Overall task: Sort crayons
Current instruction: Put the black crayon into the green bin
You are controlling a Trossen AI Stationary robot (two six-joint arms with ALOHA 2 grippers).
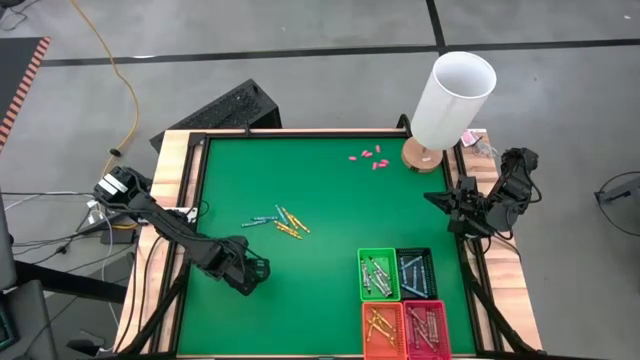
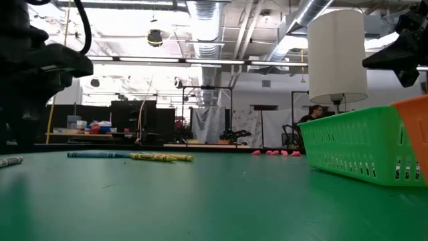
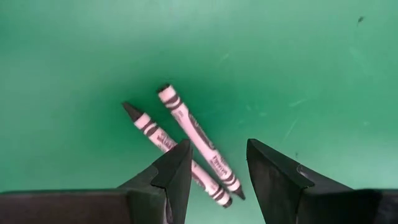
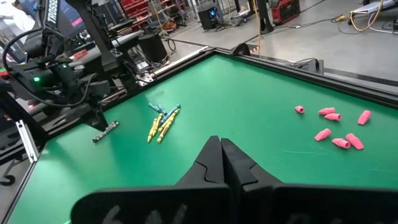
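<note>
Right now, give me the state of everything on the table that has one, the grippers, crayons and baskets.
left gripper: open, hovering over two grey crayons
two grey crayons: lying loose on the mat
right gripper: shut, empty, at the table's right edge
blue and yellow crayons: loose pile, unsorted
four baskets: each holding crayons
pink pieces: scattered near the lamp

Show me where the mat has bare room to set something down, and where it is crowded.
Free: the wide green stretch between the crayon pile and the pink pieces, and the strip between the pile and the green basket. Crowded: the corner with the four baskets, the lamp corner beside the shut right gripper, and under the open left gripper, over two grey crayons.
</note>
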